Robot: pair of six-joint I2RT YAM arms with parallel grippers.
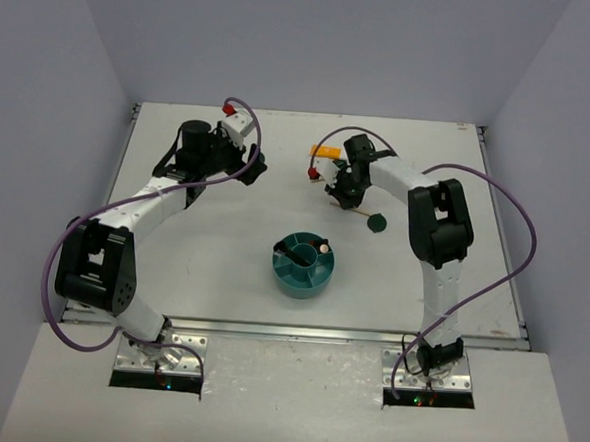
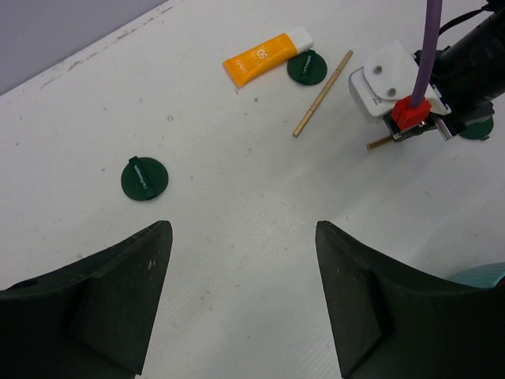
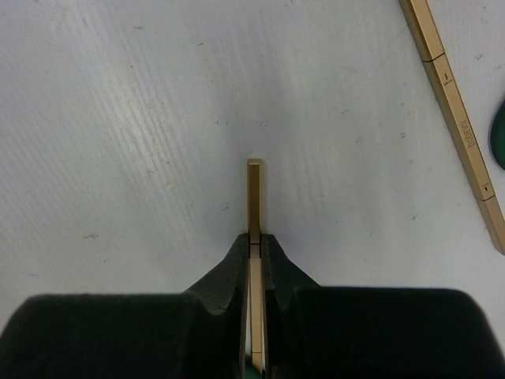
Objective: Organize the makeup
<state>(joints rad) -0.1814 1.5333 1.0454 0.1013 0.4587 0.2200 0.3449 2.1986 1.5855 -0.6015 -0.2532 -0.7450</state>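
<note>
right hand point(image 3: 254, 242) | pinching slim square-edged gold stick point(image 3: 253, 189) | scuffed white table point(image 3: 118, 118)

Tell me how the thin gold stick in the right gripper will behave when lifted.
The gold stick looks straight and hard-edged, so probably stiff, not floppy. Its flat sides suggest it won't roll much. So thin, it's likely light, yet could pivot between the right gripper's narrow pads.

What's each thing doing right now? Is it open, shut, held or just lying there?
Left gripper: open, empty.
Right gripper: shut on held stick.
Loose stick: lying flat.
Tube: capped, lying flat.
Lone powder puff: lying flat.
Powder puff by tube: lying flat.
Bowl: upright, partly filled.
</note>
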